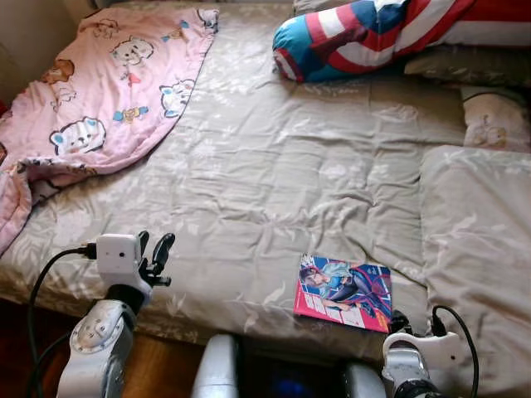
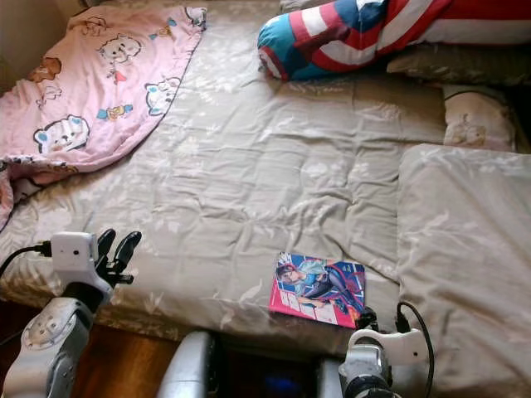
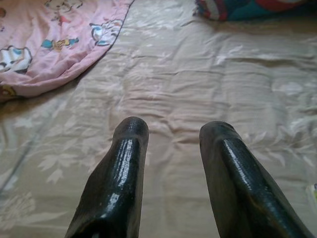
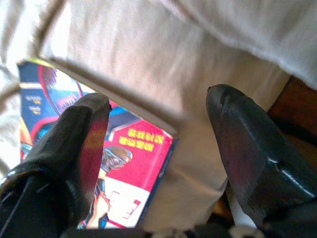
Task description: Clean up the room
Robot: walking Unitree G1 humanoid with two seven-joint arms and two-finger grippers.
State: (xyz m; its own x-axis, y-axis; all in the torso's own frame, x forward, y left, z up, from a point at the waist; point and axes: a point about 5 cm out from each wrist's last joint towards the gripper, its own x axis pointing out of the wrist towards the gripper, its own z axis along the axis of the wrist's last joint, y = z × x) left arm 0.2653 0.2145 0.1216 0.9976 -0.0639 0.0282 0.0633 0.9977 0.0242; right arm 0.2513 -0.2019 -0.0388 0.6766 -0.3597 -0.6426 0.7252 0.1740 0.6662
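Observation:
A colourful comic book point(image 1: 344, 292) lies flat near the front edge of the beige bed point(image 1: 274, 174). My right gripper point(image 4: 158, 106) hovers open just off the book's near corner point(image 4: 133, 163), with nothing between its fingers. Its wrist point(image 1: 419, 352) shows low at the bed's front right. My left gripper point(image 1: 155, 251) is raised at the front left of the bed, open and empty, with its fingers point(image 3: 129, 163) pointing across the bare sheet.
A pink cartoon blanket point(image 1: 99, 91) is bunched over the bed's left side. A striped red, white and blue pillow point(image 1: 365, 37) lies at the back. A beige folded cover point(image 1: 481, 249) sits on the right, with small pillows point(image 1: 494, 116) behind it. Wooden floor point(image 1: 158, 365) shows below.

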